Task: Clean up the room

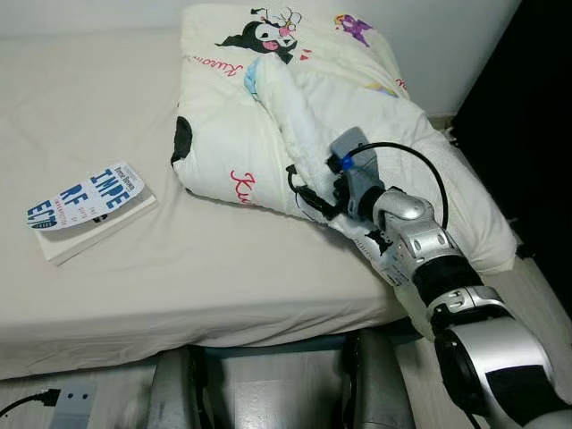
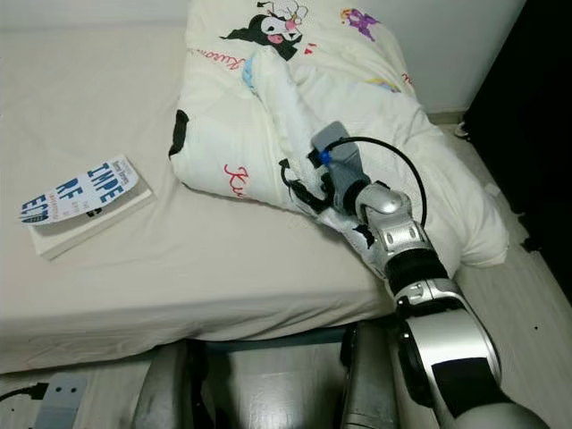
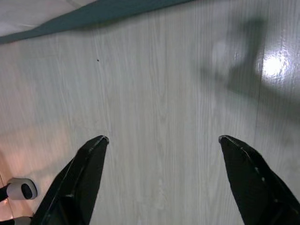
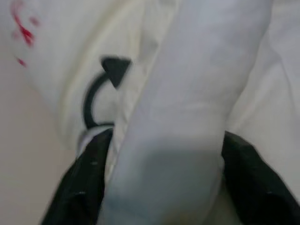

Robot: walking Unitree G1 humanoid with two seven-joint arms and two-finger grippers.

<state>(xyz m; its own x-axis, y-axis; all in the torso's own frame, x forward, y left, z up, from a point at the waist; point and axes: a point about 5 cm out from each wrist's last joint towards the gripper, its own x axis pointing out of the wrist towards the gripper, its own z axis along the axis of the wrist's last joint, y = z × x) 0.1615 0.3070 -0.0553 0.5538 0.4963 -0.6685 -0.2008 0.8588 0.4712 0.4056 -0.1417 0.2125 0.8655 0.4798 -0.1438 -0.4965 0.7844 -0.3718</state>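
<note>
Right tool (image 4: 159, 187) grasping a fold of the cartoon-print comforter (image 1: 268, 125).
Fold sat between both fingers near the bed's (image 1: 223, 277) right edge; a deeper bite was advisable before pulling.

Item one: book (image 1: 89, 210) lying on the bed (image 1: 223, 268). Its cover carries large dark-blue capitals, of which I read "IMPE", "RF" and "ECT", perhaps parts of one word split over three lines; the small print beside them is too fine to read.

Item two: quilt (image 1: 268, 116). Red cursive lettering near its lower fold begins "Ku"; the remainder is creased and illegible.
</note>
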